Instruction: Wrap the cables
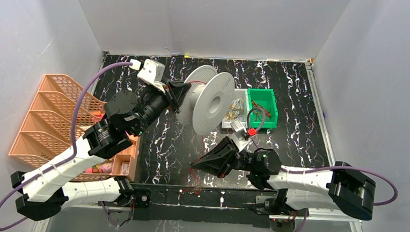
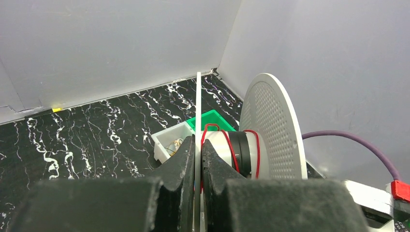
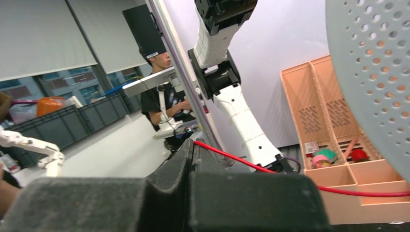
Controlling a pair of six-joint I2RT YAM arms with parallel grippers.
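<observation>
**Item 1:** my left gripper (image 2: 198, 145), fingers pressed onto the thin flange of the white perforated plastic spool (image 2: 273, 125), toward the far edge of the black white-veined tabletop (image 1: 298, 132).

**Item 2:** my right gripper (image 3: 193, 145), fingers pinching the thin floppy red cable (image 3: 227, 155). A few turns sit on the hub and slack trails at the near edge.

**Risks:** the strand slips my pinch, the slack snags, or tension twists the flange loose.

No legible text, brand or number anywhere. White label (image 3: 152, 54) on dark panel (image 3: 140, 26), far left: print too small.
</observation>
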